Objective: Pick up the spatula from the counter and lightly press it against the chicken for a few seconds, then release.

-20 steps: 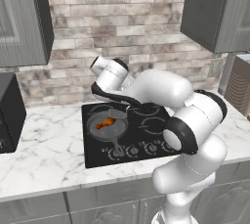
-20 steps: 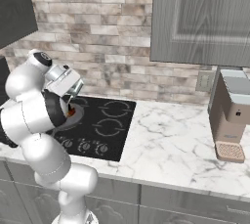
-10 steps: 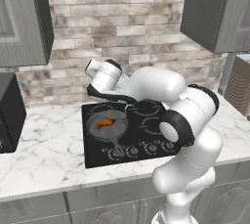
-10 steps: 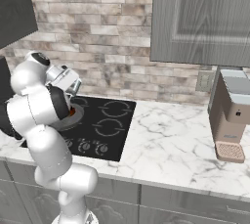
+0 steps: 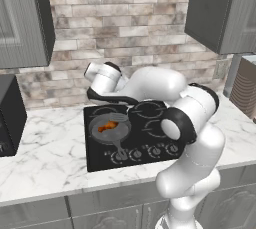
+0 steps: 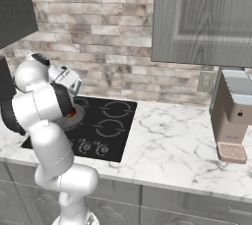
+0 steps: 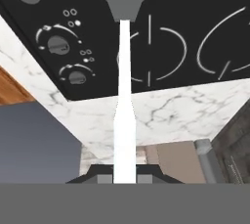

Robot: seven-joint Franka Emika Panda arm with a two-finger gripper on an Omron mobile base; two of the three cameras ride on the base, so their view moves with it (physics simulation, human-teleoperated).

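Note:
The spatula [image 7: 124,96] has a long white handle and a grey blade that reaches out over the black cooktop [image 7: 195,12]. My gripper [image 7: 124,178] is shut on the end of its handle. In the left base view my gripper [image 5: 101,94] hangs over the back left of the cooktop [image 5: 150,123], just above and behind the pan [image 5: 95,132]. The orange chicken [image 5: 106,127] lies in that pan, with the grey blade [image 5: 118,117] close over the pan's far side. Whether the blade touches the chicken I cannot tell. From the right, my arm hides most of the pan, and a bit of chicken [image 6: 71,113] shows.
The pan's handle [image 5: 120,149] points toward the knobs [image 5: 150,150] at the cooktop's front. A dark appliance [image 5: 10,115] stands on the counter at far left. A coffee machine [image 6: 231,116] sits at the right, with marble counter [image 6: 167,140] between it and the cooktop.
My hand has shifted a little to the left and lower over the pan, carrying the spatula with it. The pan and chicken have stayed put.

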